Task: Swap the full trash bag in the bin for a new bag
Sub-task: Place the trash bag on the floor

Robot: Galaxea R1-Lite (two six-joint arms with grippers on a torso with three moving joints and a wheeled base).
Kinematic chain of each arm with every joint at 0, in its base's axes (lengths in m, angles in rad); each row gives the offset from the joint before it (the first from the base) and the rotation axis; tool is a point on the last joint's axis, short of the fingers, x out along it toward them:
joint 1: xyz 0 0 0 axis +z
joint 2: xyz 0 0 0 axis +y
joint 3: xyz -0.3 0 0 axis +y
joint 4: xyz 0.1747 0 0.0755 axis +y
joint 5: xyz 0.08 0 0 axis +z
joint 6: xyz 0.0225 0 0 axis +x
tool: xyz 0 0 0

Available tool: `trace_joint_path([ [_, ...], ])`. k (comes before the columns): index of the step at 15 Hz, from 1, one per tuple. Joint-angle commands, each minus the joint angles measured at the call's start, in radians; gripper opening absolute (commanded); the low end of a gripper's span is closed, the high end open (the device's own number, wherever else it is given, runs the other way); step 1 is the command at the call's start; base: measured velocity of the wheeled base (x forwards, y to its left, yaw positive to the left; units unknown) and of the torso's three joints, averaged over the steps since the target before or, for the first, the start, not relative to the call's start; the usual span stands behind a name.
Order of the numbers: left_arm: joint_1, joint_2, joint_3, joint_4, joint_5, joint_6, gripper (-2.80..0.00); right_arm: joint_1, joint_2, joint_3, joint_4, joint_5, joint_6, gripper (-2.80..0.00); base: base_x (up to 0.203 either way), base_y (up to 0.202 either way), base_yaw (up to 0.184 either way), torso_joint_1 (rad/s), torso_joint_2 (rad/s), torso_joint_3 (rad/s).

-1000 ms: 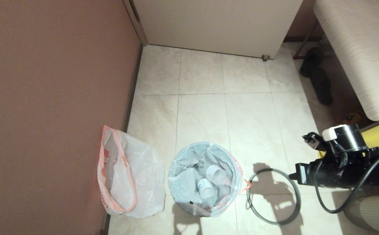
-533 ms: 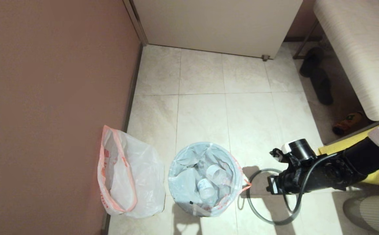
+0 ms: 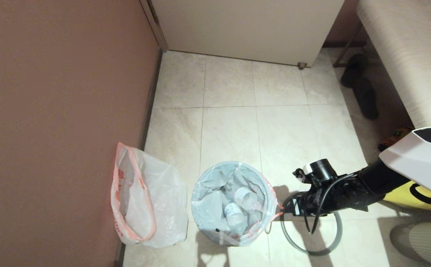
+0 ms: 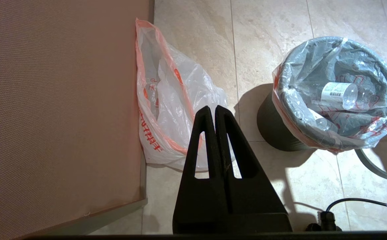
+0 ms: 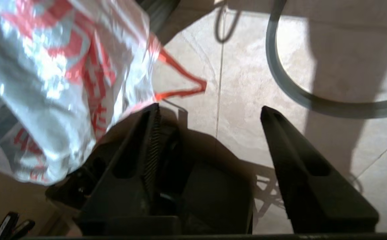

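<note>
Tiled floor throughout, brown wall to the left, pale door at the far end. Black bin mid-floor, side wall seen only from the left wrist. Full trash bag inside it, rim folded over the edge, bottles showing through. New bag slumped against the wall, mouth agape. Grey hoop flat on tiles (partly hidden by the arm). Right hand just beside the bag's red tie, fingers spread. Left hand pressed together, seen only by its own camera

Thin glossy plastic film lines the matt black plastic bin on smooth stone-look tiles.
</note>
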Motion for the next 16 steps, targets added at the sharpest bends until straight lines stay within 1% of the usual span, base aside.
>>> trace_joint_path([
  [1, 0.0, 0.0, 0.0, 0.0, 0.0, -0.001, -2.8, 0.001, 0.049, -0.042, -0.001, -0.011, 0.004, 0.0, 0.0, 0.0, 0.0, 0.0, 0.0, 0.0],
  [5, 0.0, 0.0, 0.0, 0.0, 0.0, -0.001, -2.8, 0.007, 0.131, -0.116, -0.001, -0.048, 0.003, 0.0, 0.0, 0.0, 0.0, 0.0, 0.0, 0.0],
  [9, 0.0, 0.0, 0.0, 0.0, 0.0, -0.001, -2.8, 0.034, 0.181, -0.178, -0.006, -0.113, -0.005, 0.0, 0.0, 0.0, 0.0, 0.0, 0.0, 0.0],
  [11, 0.0, 0.0, 0.0, 0.0, 0.0, -0.001, -2.8, 0.036, 0.206, -0.231, -0.011, -0.116, -0.008, 0.0, 0.0, 0.0, 0.0, 0.0, 0.0, 0.0],
  [13, 0.0, 0.0, 0.0, 0.0, 0.0, -0.001, -2.8, 0.04, 0.232, -0.254, -0.011, -0.13, -0.019, 0.0, 0.0, 0.0, 0.0, 0.0, 0.0, 0.0],
  [14, 0.0, 0.0, 0.0, 0.0, 0.0, -0.001, -2.8, 0.043, 0.247, -0.264, -0.012, -0.167, -0.027, 0.0, 0.0, 0.0, 0.0, 0.0, 0.0, 0.0],
  [16, 0.0, 0.0, 0.0, 0.0, 0.0, -0.001, -2.8, 0.057, 0.304, -0.322, -0.009, -0.303, -0.063, 0.0, 0.0, 0.0, 0.0, 0.0, 0.0, 0.0],
])
